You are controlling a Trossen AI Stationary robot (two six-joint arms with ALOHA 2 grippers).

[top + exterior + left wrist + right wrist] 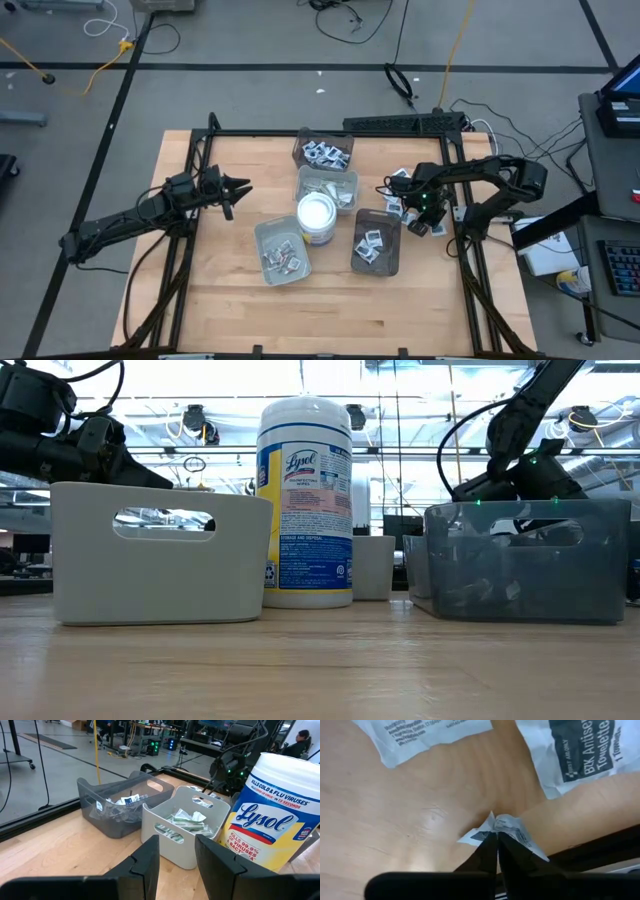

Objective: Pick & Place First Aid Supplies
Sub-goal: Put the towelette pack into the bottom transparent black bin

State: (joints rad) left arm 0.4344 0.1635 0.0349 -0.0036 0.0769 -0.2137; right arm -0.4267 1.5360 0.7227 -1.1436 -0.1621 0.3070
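Observation:
Small white first aid packets lie loose on the wooden table at its right side. The right wrist view shows two of them flat, one (420, 735) and another with dark print (585, 755). My right gripper (496, 837) is down on the table there (421, 213), shut on a third, crumpled packet (512, 832). More packets fill a dark tray (376, 242), a far dark tray (323, 150), a white tray (327, 187) and a grey tray (282, 250). My left gripper (235, 188) hovers open at the table's left, holding nothing. My right gripper pinches a raised, crumpled edge of the small white packet (502, 824) between its two fingertips. The fingers slant steeply down from above. The rest of the packet (530, 845) lies on the table beside the fingers.
A round white Lysol tub (317, 218) stands upright among the trays at mid-table. A black frame rail (600, 850) runs close beside the held packet at the table's right edge. Bare wood stretches along the near side (330, 310).

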